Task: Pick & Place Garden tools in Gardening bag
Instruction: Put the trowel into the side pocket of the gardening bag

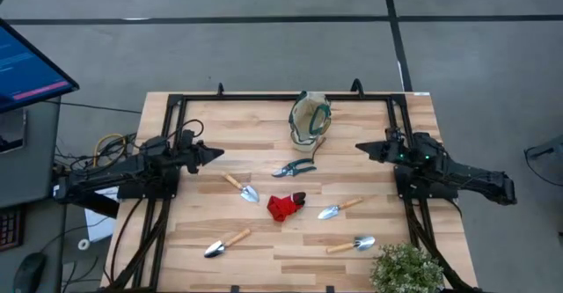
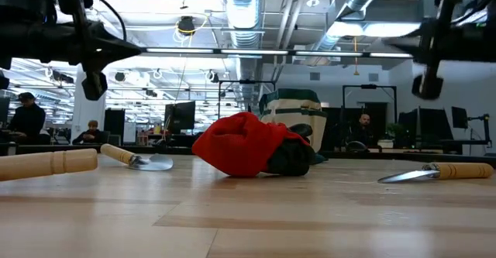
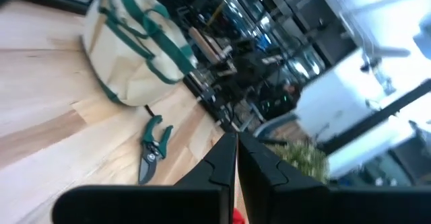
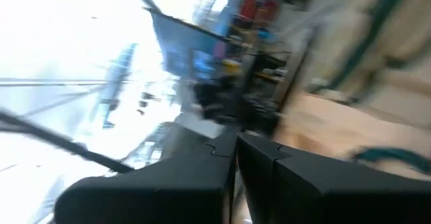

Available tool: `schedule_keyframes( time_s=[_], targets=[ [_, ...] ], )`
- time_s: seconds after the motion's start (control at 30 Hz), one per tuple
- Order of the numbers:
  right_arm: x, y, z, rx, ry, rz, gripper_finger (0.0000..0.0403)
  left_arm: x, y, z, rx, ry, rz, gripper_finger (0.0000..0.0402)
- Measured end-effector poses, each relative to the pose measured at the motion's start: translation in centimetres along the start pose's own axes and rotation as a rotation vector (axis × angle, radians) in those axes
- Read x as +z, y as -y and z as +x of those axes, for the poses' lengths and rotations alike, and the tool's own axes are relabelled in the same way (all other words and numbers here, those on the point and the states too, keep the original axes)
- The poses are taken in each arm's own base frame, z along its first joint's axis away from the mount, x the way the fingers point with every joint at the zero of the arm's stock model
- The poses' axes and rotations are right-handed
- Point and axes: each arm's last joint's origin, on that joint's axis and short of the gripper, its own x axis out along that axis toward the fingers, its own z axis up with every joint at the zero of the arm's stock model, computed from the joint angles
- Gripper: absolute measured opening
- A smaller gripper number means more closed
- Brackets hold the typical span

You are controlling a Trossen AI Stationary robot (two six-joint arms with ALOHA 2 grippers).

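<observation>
All tools lie on the table (image 1: 264, 249); none is in the bag (image 1: 310, 117), which stands at upper centre of the high view.

Positions in the high view:
- Shears (image 1: 295, 168): just below the bag, apart from it.
- Glove (image 1: 285, 206): centre of the table.
- Trowel (image 1: 240, 187): left of the glove.
- Second trowel (image 1: 339, 208): right of the glove.
- Third trowel (image 1: 225, 242): lower left.
- Fork (image 1: 352, 244): lower right, near the plant (image 1: 406, 268).

The left gripper (image 1: 214, 154) hangs at centre left, above the table. Its fingers (image 3: 217, 162) are pressed together and hold nothing. The right gripper (image 1: 362, 149) hangs at centre right, likewise closed and empty.

Risks, judged from this layout:
- The bag is soft fabric. A tool pushed against its rim could fold the opening shut or tip the bag over.
- The shears lie close to the bag. A descent there could snag a handle loop.
- The glove is limp and bunched. A shallow pinch may catch only a fold and let it slip.
- The fork sits near the plant. A wide approach by the right arm could brush the leaves.
</observation>
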Motion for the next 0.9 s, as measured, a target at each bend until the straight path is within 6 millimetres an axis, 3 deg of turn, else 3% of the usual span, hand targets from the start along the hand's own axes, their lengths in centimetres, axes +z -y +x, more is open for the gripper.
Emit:
schedule_keyframes(
  time_s=[0.27,0.47,0.67,0.9],
  targets=[
    [1.1,-3.9,0.1,0.102,0.004,-0.114,0.0064,0.1,0.0,0.0,0.008,0.032,-0.043,0.0014],
    [2.1,-7.7,2.5,0.058,-0.077,-0.329,0.0129,0.2,0.1,0.0,0.007,0.034,-0.063,0.0014],
    [1.4,-9.8,7.1,-0.177,-0.374,-0.494,0.0178,0.2,0.1,0.0,0.003,0.036,-0.069,0.0014],
    [-0.7,-12.2,10.8,-0.434,-0.902,-0.628,0.0184,0.2,0.1,0.0,-0.003,0.037,-0.068,0.0014]
  ],
)
